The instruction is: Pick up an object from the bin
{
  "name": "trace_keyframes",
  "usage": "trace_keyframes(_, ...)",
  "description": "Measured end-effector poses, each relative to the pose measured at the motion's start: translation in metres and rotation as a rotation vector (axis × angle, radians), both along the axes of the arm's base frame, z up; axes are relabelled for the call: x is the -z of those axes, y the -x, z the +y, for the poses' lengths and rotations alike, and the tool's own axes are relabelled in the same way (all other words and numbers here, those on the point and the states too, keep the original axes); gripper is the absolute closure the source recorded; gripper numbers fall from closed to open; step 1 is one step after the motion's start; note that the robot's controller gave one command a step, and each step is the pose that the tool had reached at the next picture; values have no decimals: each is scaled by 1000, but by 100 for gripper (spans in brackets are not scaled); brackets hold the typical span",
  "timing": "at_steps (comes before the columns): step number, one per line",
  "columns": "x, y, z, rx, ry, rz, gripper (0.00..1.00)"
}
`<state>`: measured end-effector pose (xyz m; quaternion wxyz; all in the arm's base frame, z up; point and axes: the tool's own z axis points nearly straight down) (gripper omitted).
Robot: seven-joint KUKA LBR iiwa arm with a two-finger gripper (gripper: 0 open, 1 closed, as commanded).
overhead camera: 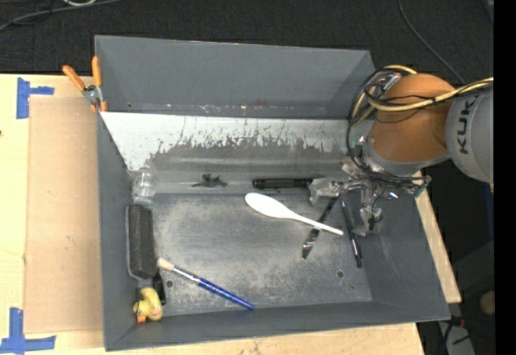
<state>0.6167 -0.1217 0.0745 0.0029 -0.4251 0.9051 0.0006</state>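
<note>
Several small things lie loose in the grey bin (pixel 242 87), and my tool (pixel 364 212) hangs low over the right side of its floor, under the orange cover (pixel 411 123) on my wrist. I cannot tell how far the tool is open, and I see nothing held in it. Just beneath it lies a thin black pen (pixel 353 244), pointing toward the near wall. The handle end of a white plastic spoon (pixel 270 206) reaches in beside that pen, its bowl toward the middle of the bin. A small dark metal piece (pixel 310 245) sits just below the spoon's handle. A black marker (pixel 282 182) lies along the foot of the far wall. Well apart, at the left, are a long black block (pixel 140 239), a blue paintbrush (pixel 218 290) and a yellow toy duck (pixel 147 305) in the near corner. The letters "KU" read on my grey arm link (pixel 472 131).
</note>
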Motion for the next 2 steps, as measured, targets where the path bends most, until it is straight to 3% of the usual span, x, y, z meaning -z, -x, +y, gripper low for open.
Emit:
trace_keyframes(1,4,-2,4,-612,-4,4,100)
trace_keyframes(2,5,-1,4,-608,-4,3,100)
